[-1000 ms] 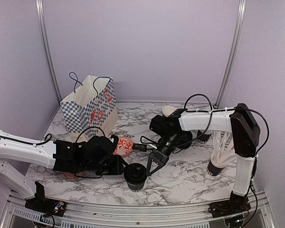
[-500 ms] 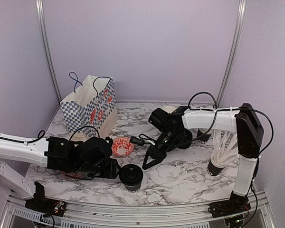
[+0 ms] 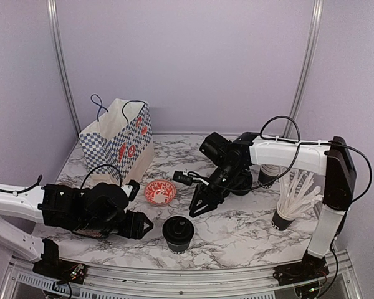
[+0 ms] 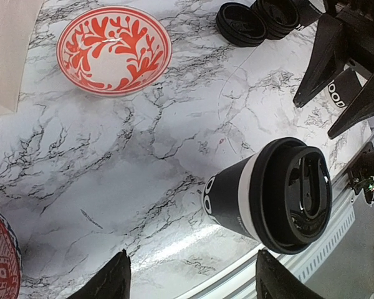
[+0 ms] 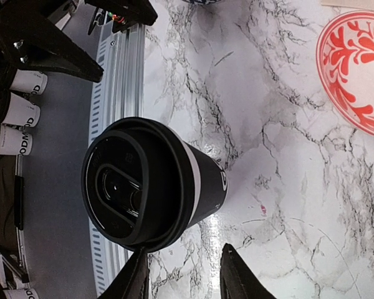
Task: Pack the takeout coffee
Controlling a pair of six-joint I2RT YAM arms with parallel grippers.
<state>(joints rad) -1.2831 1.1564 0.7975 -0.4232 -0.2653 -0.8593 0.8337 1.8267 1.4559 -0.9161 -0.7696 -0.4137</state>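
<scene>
One takeout coffee (image 3: 177, 232), a black paper cup with its black lid on, stands upright near the table's front edge. No gripper touches it. My left gripper (image 3: 139, 225) lies low to its left, open and a short gap away. In the left wrist view the cup (image 4: 268, 196) is ahead and to the right of the empty gripper (image 4: 193, 283). My right gripper (image 3: 198, 205) hangs behind and to the right of the cup, open. In the right wrist view the lidded cup (image 5: 149, 184) sits just beyond the gripper (image 5: 186, 280), nothing between the fingers.
A checkered paper bag (image 3: 118, 140) stands open at the back left. A red patterned bowl (image 3: 159, 192) lies behind the cup, another (image 3: 90, 232) under my left arm. Spare black lids (image 3: 240, 184) are stacked mid-right. A cup bristling with white straws (image 3: 285, 215) stands at the right.
Both grippers have opened and drawn away from the lidded cup: the left arm slid left, the right arm pulled back toward the rear. The cup stays upright; the red bowl is uncovered.
</scene>
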